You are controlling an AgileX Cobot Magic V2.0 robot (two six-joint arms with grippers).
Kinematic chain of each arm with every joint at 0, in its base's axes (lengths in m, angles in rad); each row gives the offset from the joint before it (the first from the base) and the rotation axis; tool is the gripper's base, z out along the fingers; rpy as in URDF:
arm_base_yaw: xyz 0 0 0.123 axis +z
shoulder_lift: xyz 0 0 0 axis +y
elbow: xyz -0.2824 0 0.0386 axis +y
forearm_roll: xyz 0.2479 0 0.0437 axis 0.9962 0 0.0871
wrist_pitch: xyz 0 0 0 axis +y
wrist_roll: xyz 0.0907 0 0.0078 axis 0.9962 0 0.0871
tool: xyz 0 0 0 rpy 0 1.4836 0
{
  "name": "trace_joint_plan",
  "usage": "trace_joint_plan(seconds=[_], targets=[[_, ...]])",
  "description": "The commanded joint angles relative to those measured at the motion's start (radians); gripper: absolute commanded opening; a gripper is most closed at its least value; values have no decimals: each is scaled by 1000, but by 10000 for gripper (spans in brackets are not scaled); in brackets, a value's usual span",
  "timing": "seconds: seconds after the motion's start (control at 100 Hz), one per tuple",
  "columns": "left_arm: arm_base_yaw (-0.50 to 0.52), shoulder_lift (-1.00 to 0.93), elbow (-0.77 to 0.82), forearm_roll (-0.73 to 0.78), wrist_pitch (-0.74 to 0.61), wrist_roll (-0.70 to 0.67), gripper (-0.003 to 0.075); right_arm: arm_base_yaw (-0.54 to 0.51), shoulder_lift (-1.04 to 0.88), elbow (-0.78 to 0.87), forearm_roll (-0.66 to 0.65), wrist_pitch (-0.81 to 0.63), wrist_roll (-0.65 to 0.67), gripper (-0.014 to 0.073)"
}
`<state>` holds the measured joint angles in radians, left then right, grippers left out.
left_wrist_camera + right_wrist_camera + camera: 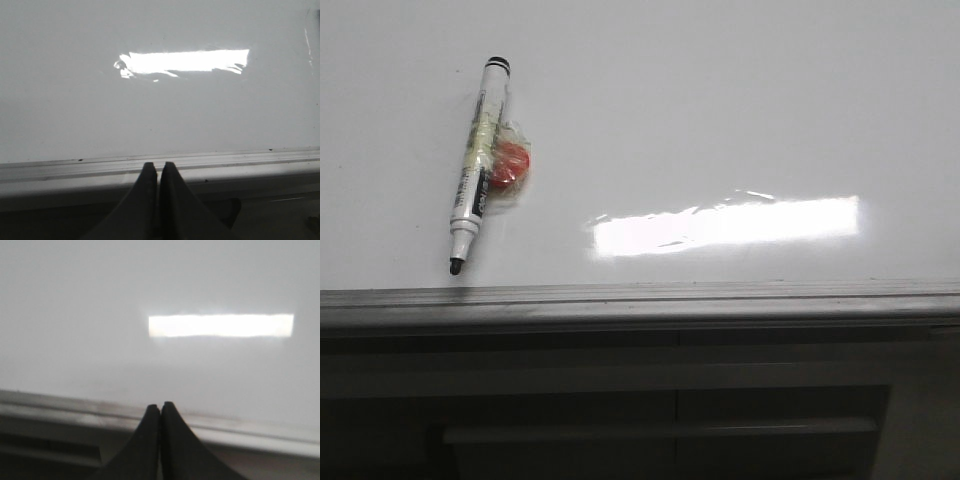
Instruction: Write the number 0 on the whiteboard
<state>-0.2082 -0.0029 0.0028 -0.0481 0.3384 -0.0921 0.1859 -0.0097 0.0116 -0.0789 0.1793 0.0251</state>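
White, glossy board surface is filling most of all three views: the whiteboard (720,110) is lying flat, carrying no written mark that can be seen, so the number 0 is not showing anywhere on it. Its grey metal edge rail (640,300) is running across the near side in the front view, with dark cabinet fronts (670,420) sitting below it. On the board's right half, near the rail, a bright rectangular light patch (725,225) is reflecting off the gloss.

On the left part of the board a marker (478,170) is lying at a slight slant, its black cap end pointing away from the rail and its bare black tip (455,266) pointing toward it, stopping just short of the rail. Pressed against the marker's right side, a small red object (508,166) wrapped in clear film is resting on the board; what it is cannot be told.

Neither arm is appearing in the front view. In the wrist views, the left gripper (158,167) is hanging over the rail with its two dark fingers pressed together, holding nothing, and the right gripper (160,407) is doing the same, fingers meeting tip to tip over the rail, empty
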Motion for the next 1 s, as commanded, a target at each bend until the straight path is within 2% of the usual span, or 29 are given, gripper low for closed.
trace_joint_plan(seconds=[0.0, 0.1, 0.15, 0.24, 0.29, 0.44, 0.52, 0.6, 0.67, 0.73, 0.78, 0.82, 0.86, 0.93, 0.99], targets=[[3, -31, 34, 24, -96, -3, -20, -6, -19, 12, -13, -179, -1, -59], [3, -31, 34, -88, -187, -3, -20, -6, -19, 12, 30, -285, -1, -59], [1, -31, 34, -258, -235, -3, -20, -6, -19, 12, 87, -323, -1, -59], [1, -31, 34, -472, -293, -3, -20, -6, -19, 12, 199, -357, -1, -59], [1, -31, 34, -602, -305, -3, -20, -6, -19, 12, 235, -361, -1, -59], [-1, -31, 29, -845, -287, -3, -19, -6, -19, -16, 362, -366, 3, -59], [-5, -31, 0, -830, -202, 16, -20, -6, -19, -92, 364, -321, 3, -53], [-5, -27, -65, -782, -65, 153, -19, -6, -17, -195, 354, -186, -2, -18], [-5, -10, -153, -765, 48, 338, -18, -6, 3, -290, 335, -19, -2, 57], [-5, 32, -231, -771, 109, 447, -2, -6, 35, -353, 329, 90, -2, 158], [-2, 81, -315, -771, 164, 526, 45, -6, 76, -394, 329, 154, -2, 247], [-1, 122, -367, -769, 197, 580, 108, -6, 111, -423, 329, 189, -3, 326], [-1, 180, -425, -765, 235, 610, 179, -6, 147, -439, 329, 203, -10, 367], [-1, 289, -515, -742, 302, 631, 286, -6, 198, -459, 329, 204, -34, 398], [-1, 393, -586, -701, 372, 631, 312, -6, 244, -463, 329, 193, -62, 393]])
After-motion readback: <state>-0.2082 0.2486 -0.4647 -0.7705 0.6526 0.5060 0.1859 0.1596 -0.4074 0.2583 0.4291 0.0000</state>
